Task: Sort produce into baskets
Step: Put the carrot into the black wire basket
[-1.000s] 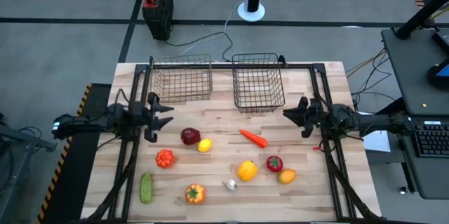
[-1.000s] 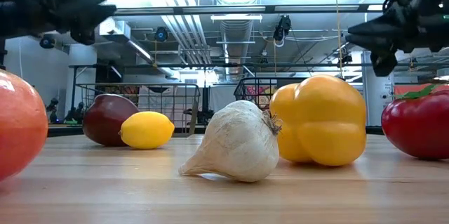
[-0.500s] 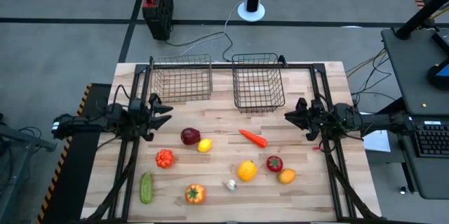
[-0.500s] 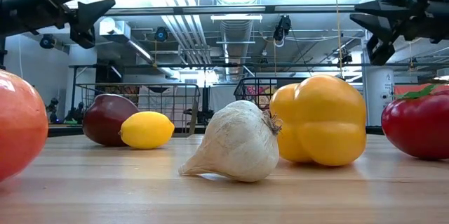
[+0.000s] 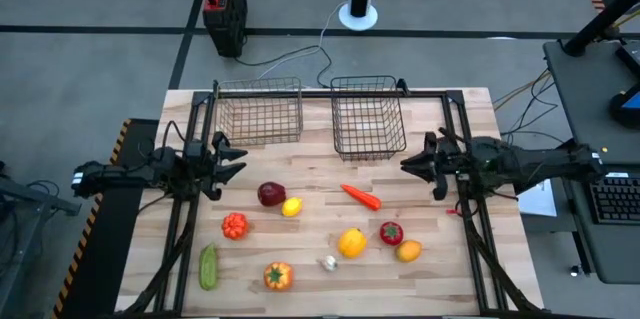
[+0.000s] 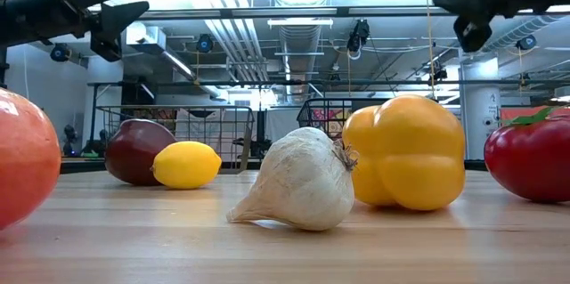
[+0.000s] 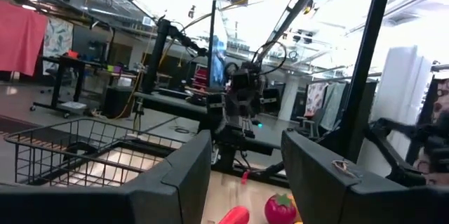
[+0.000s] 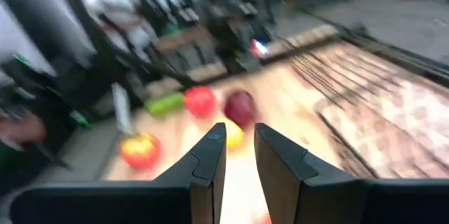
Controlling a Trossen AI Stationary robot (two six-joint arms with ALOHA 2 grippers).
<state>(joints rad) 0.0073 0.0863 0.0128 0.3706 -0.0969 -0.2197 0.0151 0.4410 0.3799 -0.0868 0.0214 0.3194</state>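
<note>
The produce lies loose on the wooden table (image 5: 450,279): a dark red apple (image 5: 271,194), lemon (image 5: 292,207), carrot (image 5: 361,197), tomato (image 5: 234,225), cucumber (image 5: 208,267), orange pepper (image 5: 278,276), garlic (image 5: 328,263), yellow pepper (image 5: 351,243), a second tomato (image 5: 391,232) and an orange (image 5: 408,251). Two wire baskets (image 5: 259,111) (image 5: 368,116) stand at the far edge. My left gripper (image 5: 232,164) hovers open at the table's left, nothing between its fingers (image 7: 184,171). My right gripper (image 5: 412,164) hovers at the right, high above the table, open by a narrow gap (image 8: 240,140).
Dark frame rails (image 5: 190,219) (image 5: 470,229) run along both sides of the table. A bare strip of wood lies between the baskets and the produce. A keyboard and desk (image 5: 610,199) stand off the table's right edge.
My right gripper has risen well above the table and reached a little toward the table's middle, tipping its fingers downward. My left gripper has stayed in place and rolled slightly. No produce has moved.
</note>
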